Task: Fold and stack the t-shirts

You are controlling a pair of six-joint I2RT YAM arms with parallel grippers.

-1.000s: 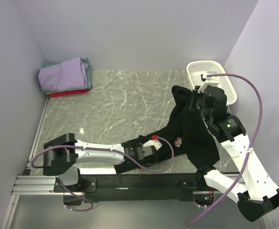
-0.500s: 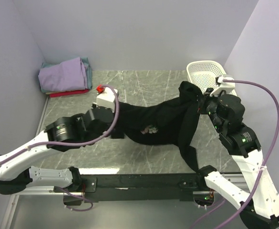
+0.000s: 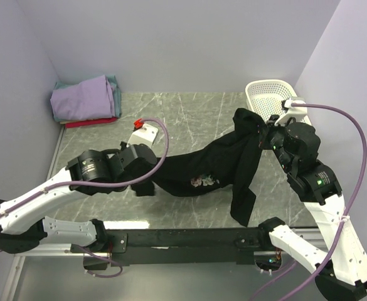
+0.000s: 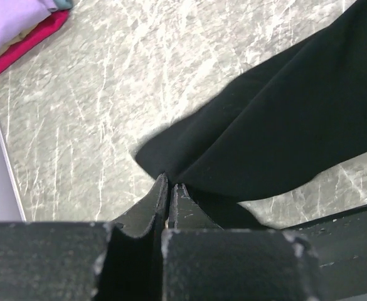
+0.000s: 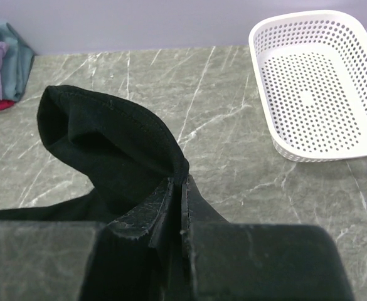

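The black t-shirt (image 3: 224,160) hangs stretched between both grippers, its pink-and-white rose print (image 3: 203,181) facing up just above the table. My left gripper (image 3: 150,183) is shut on the shirt's left end; in the left wrist view the jaws (image 4: 169,183) pinch black cloth (image 4: 283,125). My right gripper (image 3: 260,130) is shut on the raised right corner, and the right wrist view shows the hem (image 5: 114,132) clamped at the fingertips (image 5: 180,182). Folded t-shirts (image 3: 86,100) in lavender, teal and red are stacked at the far left corner.
A white mesh basket (image 3: 294,111) stands at the far right, close behind my right gripper, also seen in the right wrist view (image 5: 321,81). The marble table (image 3: 183,119) is walled on the left, back and right. The red shirt's edge (image 4: 26,39) shows in the left wrist view.
My left arm swung the shirt's end from the front edge up and to the left, then eased back toward the front. The shirt has spread out and risen higher. The right gripper rose slightly.
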